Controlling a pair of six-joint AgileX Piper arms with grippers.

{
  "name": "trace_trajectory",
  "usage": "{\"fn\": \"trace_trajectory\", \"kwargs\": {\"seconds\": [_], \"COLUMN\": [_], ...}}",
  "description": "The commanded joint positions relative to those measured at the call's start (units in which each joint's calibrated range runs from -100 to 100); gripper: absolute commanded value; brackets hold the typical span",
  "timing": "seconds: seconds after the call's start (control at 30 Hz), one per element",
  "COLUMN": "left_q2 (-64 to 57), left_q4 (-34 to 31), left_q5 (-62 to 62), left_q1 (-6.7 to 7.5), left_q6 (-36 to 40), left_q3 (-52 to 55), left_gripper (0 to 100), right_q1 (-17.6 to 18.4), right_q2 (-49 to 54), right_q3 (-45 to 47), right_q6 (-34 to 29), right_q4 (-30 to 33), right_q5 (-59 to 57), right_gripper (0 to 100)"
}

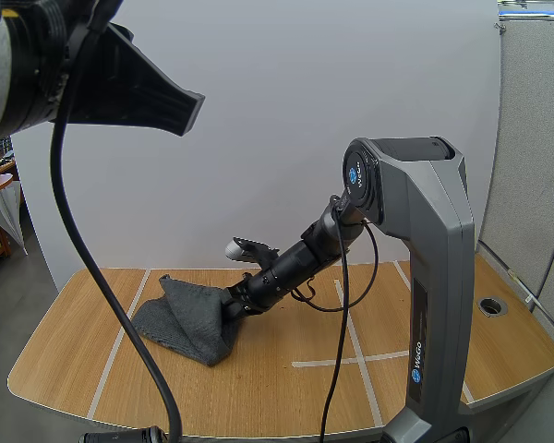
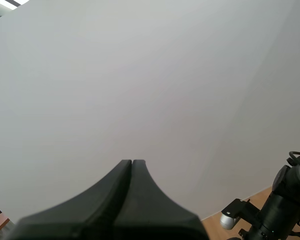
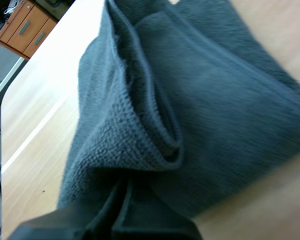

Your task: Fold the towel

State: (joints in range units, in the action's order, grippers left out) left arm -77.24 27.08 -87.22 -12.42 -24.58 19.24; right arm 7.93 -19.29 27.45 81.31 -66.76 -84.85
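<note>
Right now my right gripper (image 3: 121,195) is down at the table (image 1: 277,392), and its fingers are closed tight on a bunched edge of the grey towel (image 3: 200,100). The cloth puckers into folds just ahead of the tips. From above, the towel (image 1: 183,321) lies crumpled on the left half of the table. Its right side is lifted a little where the right gripper (image 1: 231,307) pinches it, and the rest rests on the wood. My left gripper (image 2: 132,163) hangs high above the table, well apart from the towel. Its two fingers are pressed together into one dark wedge and hold nothing. From above it (image 1: 171,101) points toward the right arm.
</note>
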Motion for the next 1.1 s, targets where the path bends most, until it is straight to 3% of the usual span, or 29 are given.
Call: {"fn": "trace_trajectory", "kwargs": {"seconds": [0.0,0.43,0.63,0.9,1.07], "left_q2": [-0.33,-0.33,-0.33,-0.58,-0.83], "left_q4": [-0.29,-1.41,-1.75,-2.50,-3.05], "left_q5": [-0.17,-0.17,-0.17,-0.17,-0.17], "left_q1": [-0.05,-0.05,-0.05,-0.05,-0.05], "left_q6": [0.56,1.59,1.68,1.68,1.68], "left_q3": [-0.30,-0.30,-0.30,-0.30,-0.30], "left_gripper": [0,0,0,0,0], "right_q1": [2.17,8.10,9.81,9.88,6.93], "right_q2": [0.25,0.25,0.25,0.96,7.23], "right_q3": [-0.65,-5.33,-5.87,-6.03,-5.88], "right_q6": [-0.46,-2.85,-2.85,-3.09,-3.43], "right_q4": [-0.69,-0.96,1.03,3.33,3.64], "right_q5": [-1.69,-1.63,5.06,8.22,2.20], "right_gripper": [0,0,0,0,0]}}
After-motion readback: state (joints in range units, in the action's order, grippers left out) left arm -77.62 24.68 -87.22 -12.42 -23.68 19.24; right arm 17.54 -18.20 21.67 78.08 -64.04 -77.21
